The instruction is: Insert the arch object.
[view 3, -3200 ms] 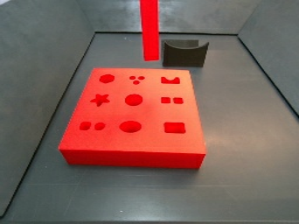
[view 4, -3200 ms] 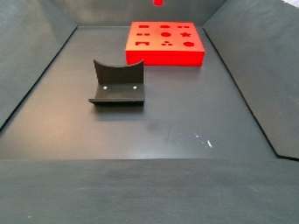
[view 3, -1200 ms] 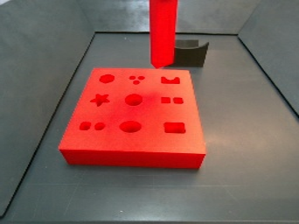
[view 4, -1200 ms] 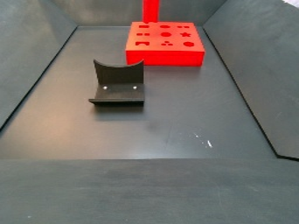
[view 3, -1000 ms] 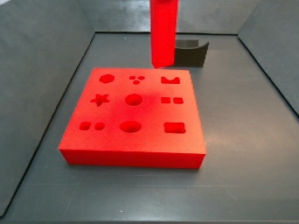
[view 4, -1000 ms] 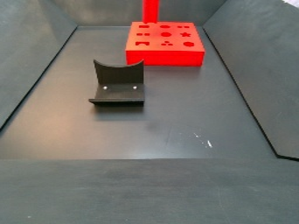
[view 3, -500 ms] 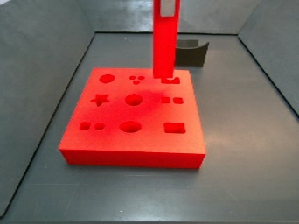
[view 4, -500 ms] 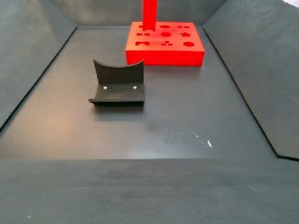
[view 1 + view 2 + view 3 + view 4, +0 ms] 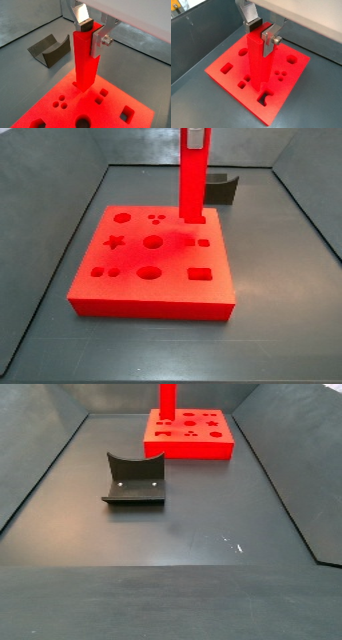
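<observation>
The arch object is a tall slim bright red bar, held upright. My gripper is shut on its upper end, as both wrist views show. The bar's lower end hangs above the red board, by the arch-shaped hole near the board's far edge; how high it hangs I cannot tell. In a side view the bar hangs at the board's far left corner. The silver fingers press the bar from two sides.
The board has several shaped holes: circles, a star, squares. A dark grey block with a curved notch stands on the floor apart from the board; it also shows behind the board in a side view and in a wrist view. Grey walls enclose the floor.
The bar has moved down and toward the board's arch hole with my gripper; its lower end was above the board's far edge, now it is still above the board's surface.
</observation>
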